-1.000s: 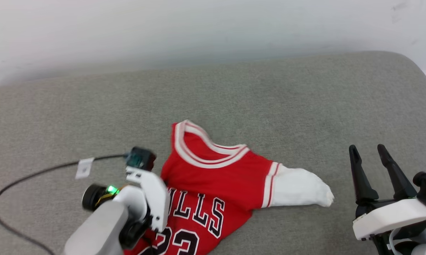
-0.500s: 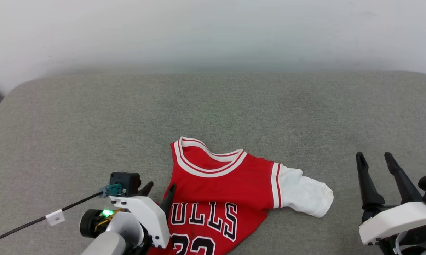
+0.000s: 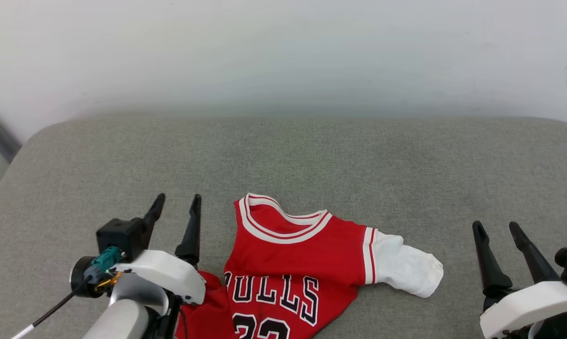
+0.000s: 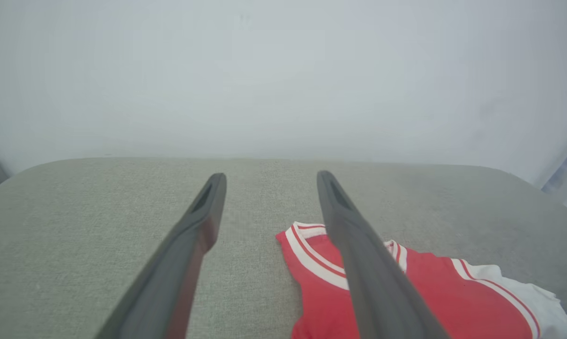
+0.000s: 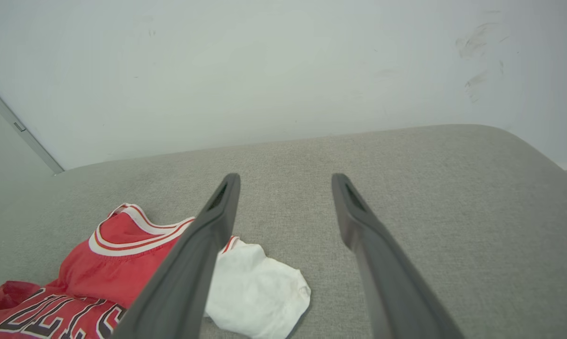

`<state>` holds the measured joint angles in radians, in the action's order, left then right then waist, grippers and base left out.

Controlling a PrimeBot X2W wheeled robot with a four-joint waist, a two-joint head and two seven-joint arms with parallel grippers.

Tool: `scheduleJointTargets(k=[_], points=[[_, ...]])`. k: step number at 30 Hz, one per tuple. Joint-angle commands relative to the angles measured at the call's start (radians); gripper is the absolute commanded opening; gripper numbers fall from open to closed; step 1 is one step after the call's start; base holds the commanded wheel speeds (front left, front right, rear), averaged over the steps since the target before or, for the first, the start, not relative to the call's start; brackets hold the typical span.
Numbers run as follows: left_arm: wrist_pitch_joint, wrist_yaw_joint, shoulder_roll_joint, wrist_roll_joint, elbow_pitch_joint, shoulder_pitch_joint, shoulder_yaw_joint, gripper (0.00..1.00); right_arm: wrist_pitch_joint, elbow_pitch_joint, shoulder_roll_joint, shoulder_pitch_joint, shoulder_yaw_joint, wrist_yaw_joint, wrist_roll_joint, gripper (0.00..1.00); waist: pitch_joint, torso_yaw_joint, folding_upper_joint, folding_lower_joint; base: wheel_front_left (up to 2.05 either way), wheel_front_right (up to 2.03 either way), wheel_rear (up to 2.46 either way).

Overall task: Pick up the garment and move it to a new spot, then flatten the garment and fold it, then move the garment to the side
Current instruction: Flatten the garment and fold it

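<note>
Garment (image 3: 293, 263) lies rumpled at the near middle of the grey cushioned worktop (image 3: 359, 155), lettering up, white sleeve out right, left side bunched. Left tool (image 3: 178, 200) hovers just beside it, fingers parted, empty. Right tool (image 3: 495, 228), well right, likewise spread and empty. Flattening looks to be the step: next, pinch that bunched left side and draw it outward.

Bare indoor room, likely a test lab: grey fabric-covered bench (image 3: 311, 155) against plain white wall (image 3: 283, 47), faintly scuffed.
</note>
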<state>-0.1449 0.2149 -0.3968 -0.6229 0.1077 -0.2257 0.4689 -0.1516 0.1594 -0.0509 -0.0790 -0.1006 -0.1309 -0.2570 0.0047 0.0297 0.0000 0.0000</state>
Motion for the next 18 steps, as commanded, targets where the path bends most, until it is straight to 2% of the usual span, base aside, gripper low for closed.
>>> scheduleJointTargets(k=[1,4,7,18], points=[[-0.004,0.005,-0.005,-0.001,-0.003,0.015,-0.008,1.00,-0.004,0.007,0.001,-0.007,0.001,0.000,0.002,1.00,-0.002,-0.002,0.0000,0.0000,0.00,0.00,0.00],[0.013,0.011,-0.017,-0.009,-0.002,0.003,-0.015,1.00,-0.006,0.019,0.001,-0.009,0.000,0.000,0.006,1.00,0.006,-0.005,0.0000,0.0000,0.00,0.00,0.00],[0.060,-0.012,-0.023,-0.020,0.023,-0.050,-0.006,1.00,-0.009,0.032,0.001,0.009,0.005,0.000,0.016,1.00,0.027,-0.014,0.0000,0.0000,0.00,0.00,0.00],[0.357,-0.191,-0.008,-0.090,0.287,-0.299,0.095,1.00,0.004,0.038,0.001,0.083,0.036,0.000,0.019,1.00,0.161,-0.094,0.0000,0.0000,0.00,0.00,0.00]])
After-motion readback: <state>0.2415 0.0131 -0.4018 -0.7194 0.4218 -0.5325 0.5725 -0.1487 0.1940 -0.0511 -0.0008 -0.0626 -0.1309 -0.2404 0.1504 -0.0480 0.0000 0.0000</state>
